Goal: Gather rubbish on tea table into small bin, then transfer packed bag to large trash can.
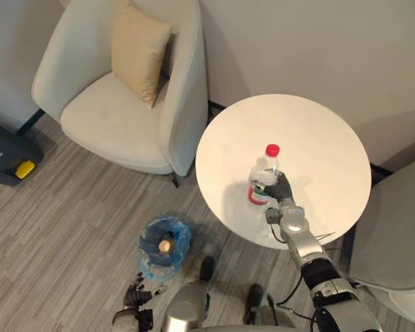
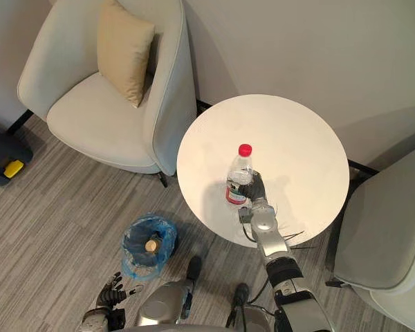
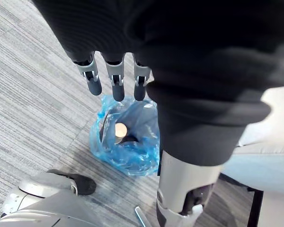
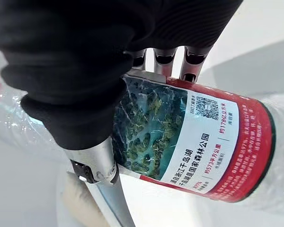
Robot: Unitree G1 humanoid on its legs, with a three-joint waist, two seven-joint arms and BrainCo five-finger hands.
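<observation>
Bottle point(image 1: 265, 173) stands on the tea table point(image 1: 318, 131), the right hand point(image 1: 283, 188) still closing round its middle — not yet carried off. Meanwhile the left hand point(image 1: 135, 296) hangs slack-fingered, holding nothing, near the small bin point(image 1: 146, 243) (something already lies inside its blue bag point(image 3: 137, 156)); dropping, bagging and hauling away remain, I'd judge.

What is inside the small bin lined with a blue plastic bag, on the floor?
Inside the small blue-bagged bin, one dark object with a round tan top shows, perhaps a bottle. The crumpled lining covers anything lying deeper.
</observation>
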